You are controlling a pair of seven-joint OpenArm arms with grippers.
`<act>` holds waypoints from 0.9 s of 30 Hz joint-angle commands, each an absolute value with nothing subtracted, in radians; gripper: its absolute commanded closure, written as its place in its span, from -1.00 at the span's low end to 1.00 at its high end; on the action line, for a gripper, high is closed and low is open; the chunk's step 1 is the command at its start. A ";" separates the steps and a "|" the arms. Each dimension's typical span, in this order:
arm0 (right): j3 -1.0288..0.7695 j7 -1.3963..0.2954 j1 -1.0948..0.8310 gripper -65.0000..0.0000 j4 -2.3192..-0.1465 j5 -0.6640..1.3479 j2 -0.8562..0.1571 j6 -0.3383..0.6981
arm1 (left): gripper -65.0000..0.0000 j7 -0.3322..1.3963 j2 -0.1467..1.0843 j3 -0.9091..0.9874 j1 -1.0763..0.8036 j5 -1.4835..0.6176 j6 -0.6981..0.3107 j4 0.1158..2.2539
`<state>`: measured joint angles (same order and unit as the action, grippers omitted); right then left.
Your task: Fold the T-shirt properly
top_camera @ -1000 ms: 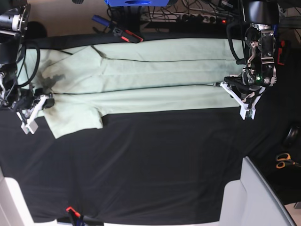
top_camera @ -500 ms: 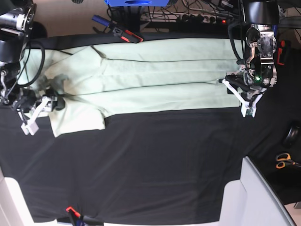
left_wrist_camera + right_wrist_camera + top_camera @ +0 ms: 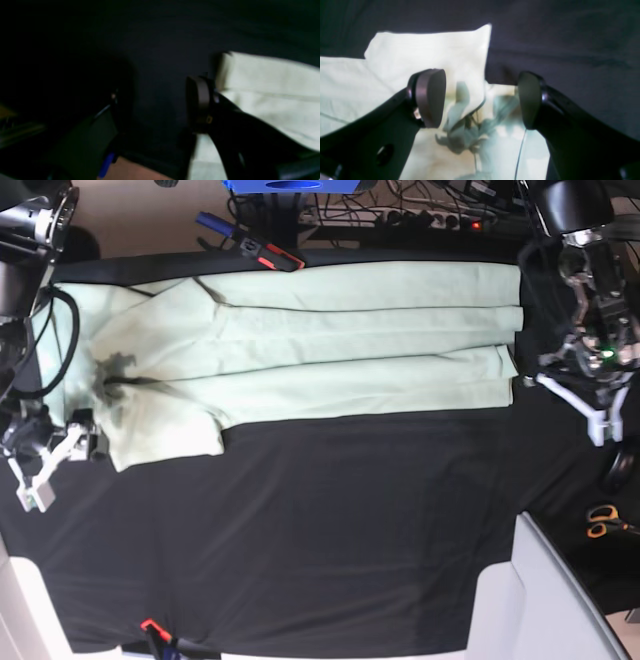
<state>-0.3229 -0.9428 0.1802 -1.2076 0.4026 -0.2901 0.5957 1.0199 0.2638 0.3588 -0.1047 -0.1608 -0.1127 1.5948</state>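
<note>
Spread lengthwise on the table covering (image 3: 330, 520), toward the far edge in the base view: the T-shirt (image 3: 330, 350), folded in long bands, sleeve (image 3: 165, 430) end at that view's left, hem end at its right. Just off the hem end, over bare covering: the left gripper (image 3: 590, 395), jaws apart in the wrist view and seemingly clear of the fabric, though blur there makes it hard to be sure. Just off the sleeve end, beside the shirt's near corner: the right gripper (image 3: 45, 465), jaws apart above the cloth. Behind the table: cables (image 3: 420, 210). At the near right, beside the covering: scissors (image 3: 605, 522).
</note>
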 commanded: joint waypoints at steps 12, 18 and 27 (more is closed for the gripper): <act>-0.107 -0.682 0.515 -0.69 -0.625 0.418 -0.349 0.598 | -0.02 1.006 0.240 0.533 -0.283 -0.156 -0.111 1.824; -0.022 -0.530 0.567 -0.69 -0.389 0.418 -0.364 0.598 | -0.01 1.004 0.216 0.533 -0.286 -0.156 -0.111 1.830; 0.001 -0.513 0.559 0.29 -0.372 0.420 -0.332 0.601 | -0.01 1.004 0.196 0.530 -0.257 -0.156 -0.111 1.822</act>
